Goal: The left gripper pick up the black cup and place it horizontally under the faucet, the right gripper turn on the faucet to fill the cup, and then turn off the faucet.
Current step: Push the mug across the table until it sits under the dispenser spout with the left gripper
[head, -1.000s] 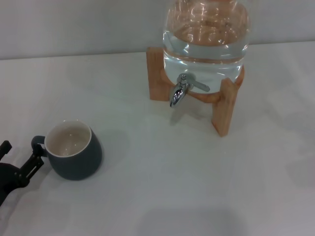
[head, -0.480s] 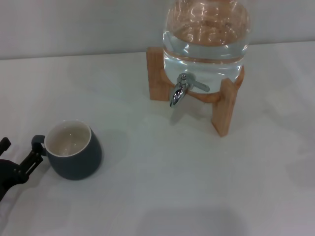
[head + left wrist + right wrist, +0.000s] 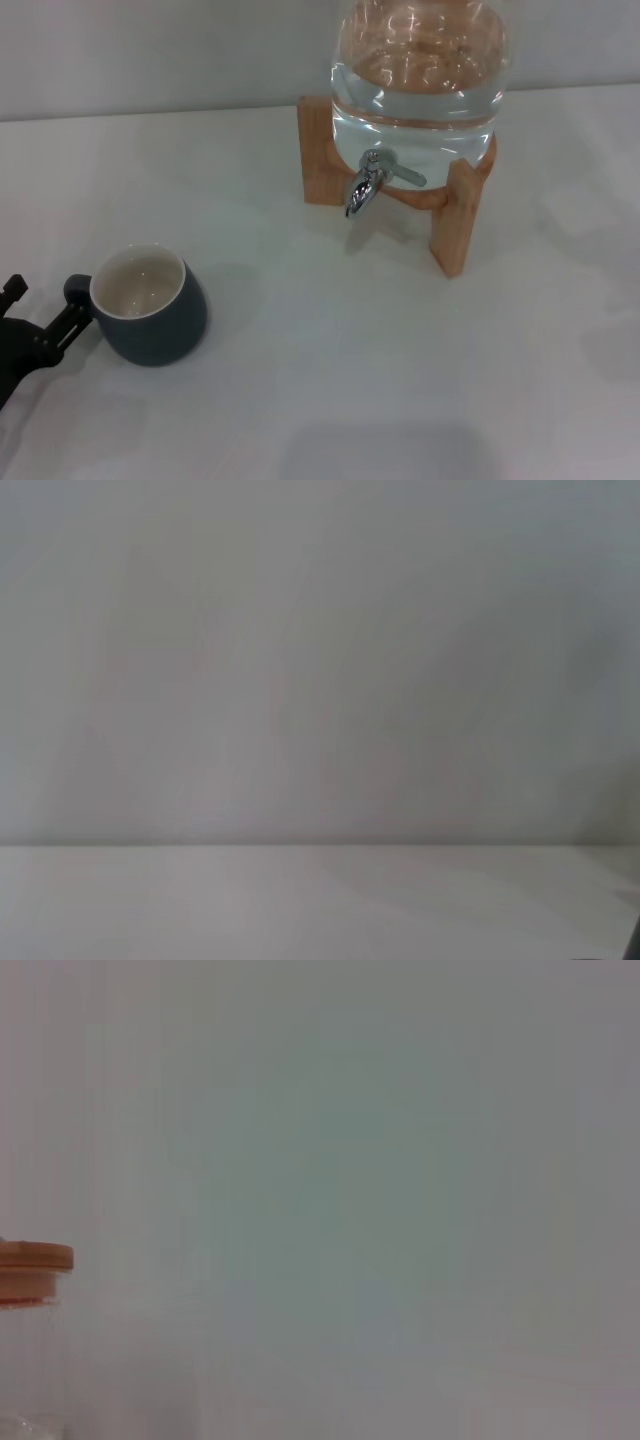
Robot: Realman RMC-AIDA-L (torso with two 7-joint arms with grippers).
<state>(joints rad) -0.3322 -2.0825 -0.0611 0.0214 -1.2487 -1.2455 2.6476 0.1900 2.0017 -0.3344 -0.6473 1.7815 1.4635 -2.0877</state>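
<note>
The black cup point(image 3: 150, 308) stands upright on the white table point(image 3: 330, 380) at the front left, its cream inside showing and its small handle point(image 3: 77, 290) turned to the left. My left gripper point(image 3: 42, 306) is at the left edge of the head view, open, with one finger point(image 3: 62, 326) just beside the handle and the other farther left. Nothing is held. The chrome faucet point(image 3: 366, 186) points down from the glass water jar point(image 3: 420, 80) at the back right, with no water running. My right gripper is out of view.
The jar sits in a wooden stand point(image 3: 455, 215) whose legs reach toward the table's middle. A wooden lid point(image 3: 30, 1260) shows at the edge of the right wrist view. The left wrist view holds only the bare wall and table.
My left gripper has shifted slightly beside the cup's handle. The cup and faucet have not moved.
</note>
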